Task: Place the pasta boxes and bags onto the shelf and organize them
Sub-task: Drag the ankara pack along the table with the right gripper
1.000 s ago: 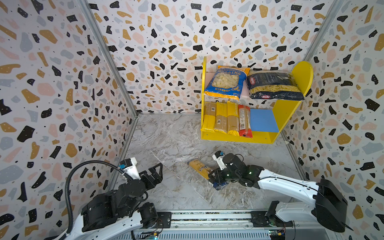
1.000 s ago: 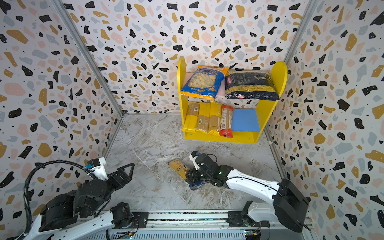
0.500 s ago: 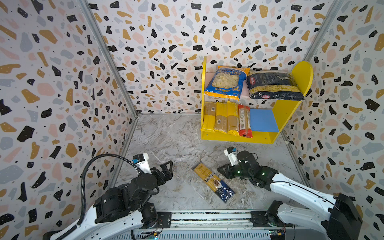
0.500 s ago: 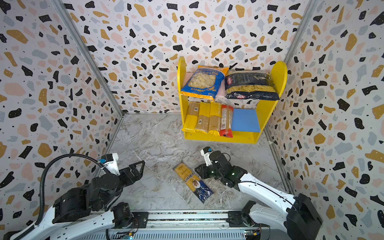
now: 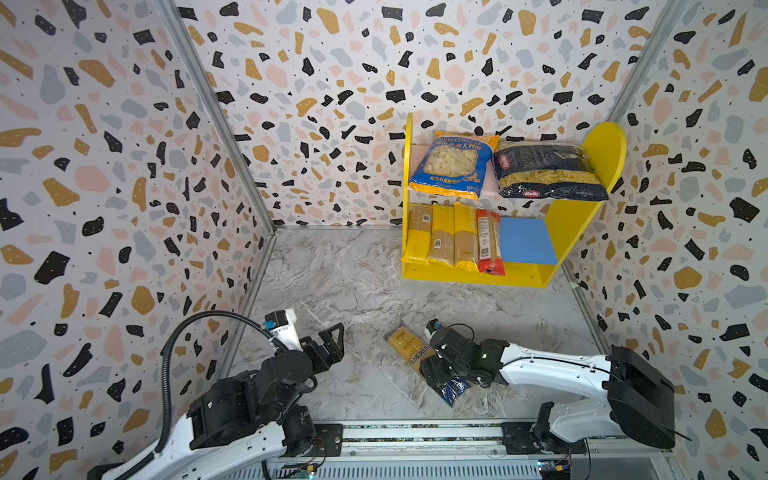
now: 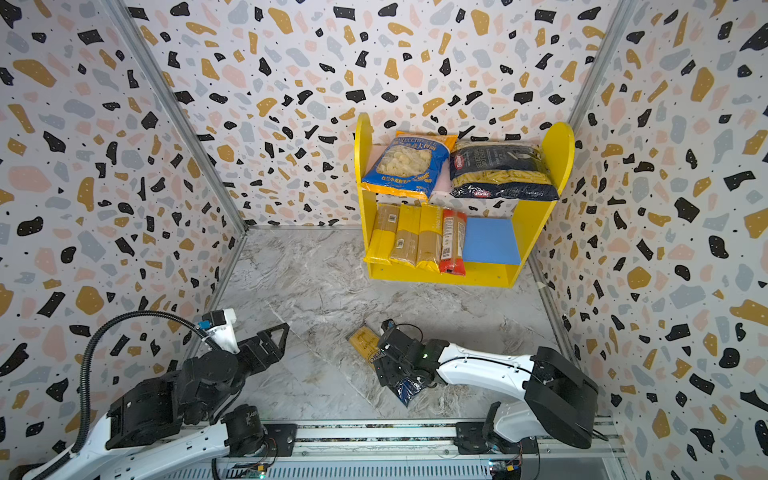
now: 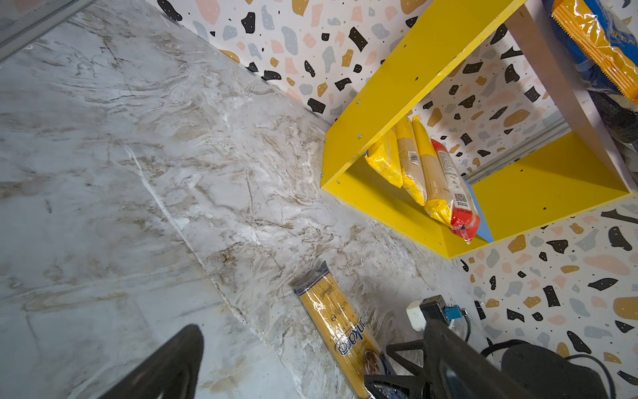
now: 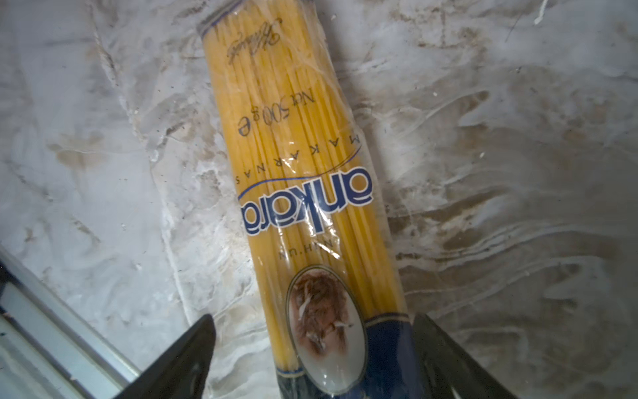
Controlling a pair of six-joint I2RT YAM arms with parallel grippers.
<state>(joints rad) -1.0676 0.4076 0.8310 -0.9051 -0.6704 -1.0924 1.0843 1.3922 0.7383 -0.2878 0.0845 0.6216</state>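
A slim, blue-ended spaghetti pack [image 5: 409, 347] [image 6: 363, 340] [image 7: 338, 324] [image 8: 297, 155] lies diagonally on the marble floor near the front. My right gripper [image 5: 439, 369] [image 6: 388, 366] [image 8: 314, 359] is open and straddles its blue end, with one finger on each side. My left gripper [image 5: 330, 347] [image 6: 274, 340] stands open and empty to the left, apart from the pack. The shelf [image 5: 598, 141] [image 6: 561, 141] [image 7: 397, 86] stands at the back right. Its upper board holds an orecchiette bag [image 5: 453, 164] and a navy penne bag [image 5: 544, 170]. Three yellow packs [image 5: 442, 237] and a red pack [image 5: 489, 241] lie on the lower board.
The right part of the blue lower board [image 5: 525, 241] [image 6: 490, 241] is bare. Terrazzo walls close in the left, back and right. A metal rail [image 5: 415, 432] runs along the front edge, with both arm bases on it. The left arm's black cable [image 5: 174, 340] loops beside the left wall.
The right gripper was shut and let the pack drop flat, drew back, then came down over its blue end and opened. The left arm has moved a little to the right.
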